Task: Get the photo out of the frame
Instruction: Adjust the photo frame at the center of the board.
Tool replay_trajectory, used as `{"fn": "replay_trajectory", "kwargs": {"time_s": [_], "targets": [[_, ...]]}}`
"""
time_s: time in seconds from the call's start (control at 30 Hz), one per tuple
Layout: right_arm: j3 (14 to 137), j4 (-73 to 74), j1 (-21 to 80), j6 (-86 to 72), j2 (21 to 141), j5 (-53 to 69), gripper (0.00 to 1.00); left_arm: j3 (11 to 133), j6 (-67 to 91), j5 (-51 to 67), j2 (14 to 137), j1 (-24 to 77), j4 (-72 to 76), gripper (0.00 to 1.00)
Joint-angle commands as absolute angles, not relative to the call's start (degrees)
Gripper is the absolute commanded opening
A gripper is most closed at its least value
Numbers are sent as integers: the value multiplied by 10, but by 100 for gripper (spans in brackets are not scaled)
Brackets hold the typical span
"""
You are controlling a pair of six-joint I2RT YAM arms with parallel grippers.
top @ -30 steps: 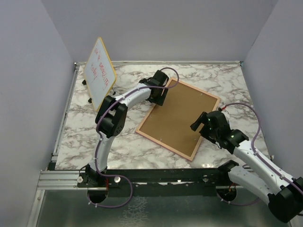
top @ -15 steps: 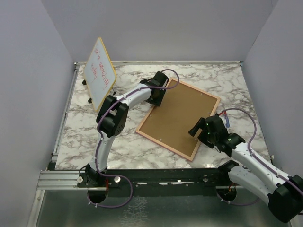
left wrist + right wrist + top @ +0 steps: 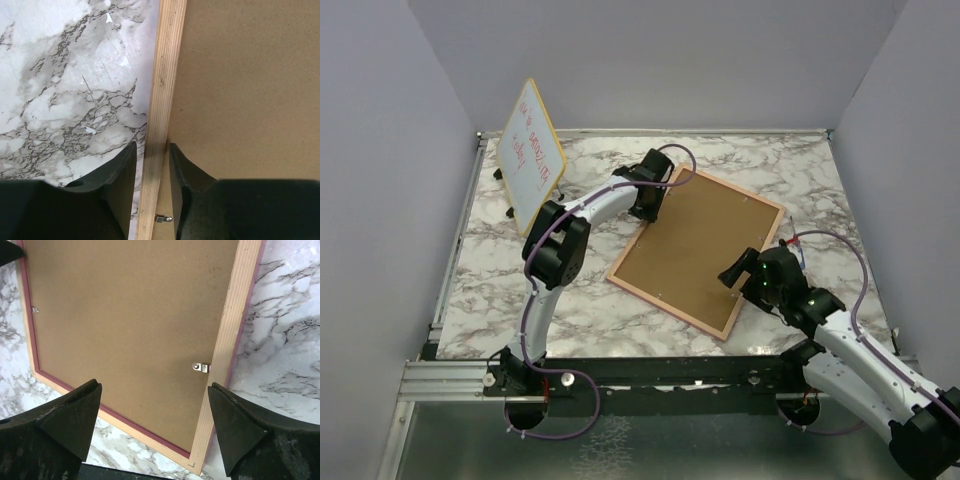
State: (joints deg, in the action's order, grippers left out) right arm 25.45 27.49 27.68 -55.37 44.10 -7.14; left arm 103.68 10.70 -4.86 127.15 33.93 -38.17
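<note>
The frame lies face down on the marble table, its brown fibreboard back up and a thin pink border round it. The photo is hidden under that back. My left gripper is at the frame's far left edge; in the left wrist view its jaws have closed in on the wooden rail, one finger each side. My right gripper hovers over the frame's near right corner, its jaws wide open with nothing between them. A small metal clip sits just beyond them.
A yellow-edged whiteboard with red writing stands tilted at the back left, close to the left arm. Another clip shows between the left fingers. Grey walls enclose the table on three sides. A metal rail runs along the near edge.
The left jaws have narrowed from wide open onto the frame's rail. The right gripper has drawn back toward the near right corner of the frame, still open.
</note>
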Motion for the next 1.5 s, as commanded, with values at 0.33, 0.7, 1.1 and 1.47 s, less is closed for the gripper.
{"fn": "replay_trajectory", "kwargs": {"time_s": [0.33,0.7,1.1,1.47], "targets": [[277,330,274,-561,431,-106,91,1009,111,-25,1267,332,-361,26],[395,438,275,-573,602,-184,87,991,105,-15,1256,331,-353,14],[385,375,274,-629,648,-231,72,982,105,-20,1255,331,-350,10],[373,343,240,-619,698,-210,62,970,102,-21,1251,329,-346,9]]}}
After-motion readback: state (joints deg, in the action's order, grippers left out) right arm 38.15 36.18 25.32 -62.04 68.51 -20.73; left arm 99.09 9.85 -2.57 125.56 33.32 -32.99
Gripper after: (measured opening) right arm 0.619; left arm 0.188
